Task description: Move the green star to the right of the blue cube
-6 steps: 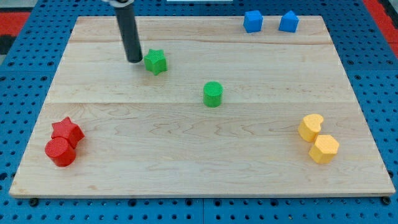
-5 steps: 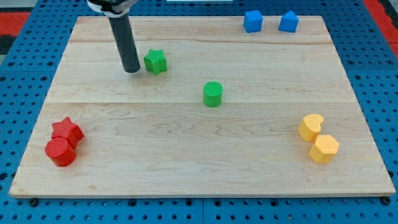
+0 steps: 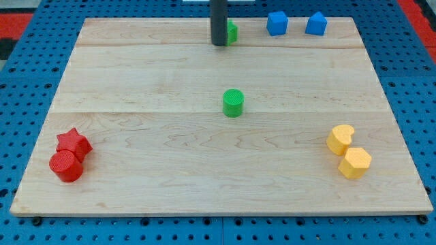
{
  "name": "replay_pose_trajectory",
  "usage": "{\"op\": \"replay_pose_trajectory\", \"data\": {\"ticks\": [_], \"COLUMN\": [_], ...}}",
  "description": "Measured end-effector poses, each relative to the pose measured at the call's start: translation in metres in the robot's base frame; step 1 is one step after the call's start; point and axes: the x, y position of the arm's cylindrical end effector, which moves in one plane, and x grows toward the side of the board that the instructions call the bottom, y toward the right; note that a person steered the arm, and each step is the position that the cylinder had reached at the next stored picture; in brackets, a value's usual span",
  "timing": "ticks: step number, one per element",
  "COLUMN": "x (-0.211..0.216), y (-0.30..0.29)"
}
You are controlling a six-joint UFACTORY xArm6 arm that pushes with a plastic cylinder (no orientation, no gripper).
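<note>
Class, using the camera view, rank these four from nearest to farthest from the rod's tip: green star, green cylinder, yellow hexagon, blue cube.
Measured from my tip:
1. Green star, right beside it at the view's top, partly hidden by the rod.
2. Blue cube, to the view's right along the top edge.
3. Green cylinder, below it, mid-board.
4. Yellow hexagon, far off at the view's lower right.

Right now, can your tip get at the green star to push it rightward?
Probably yes. My tip already sits against the green star on its left, the rod hiding most of it; open board lies between it and the blue cube.
</note>
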Motion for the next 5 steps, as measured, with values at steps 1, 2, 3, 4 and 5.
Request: {"op": "replay_pose_trajectory", "data": {"ticks": [1,2,3,4,5], "x": [0.012,0.01,0.001,-0.002,-0.012], "y": [0.017,0.023,0.022,0.022,0.019]}}
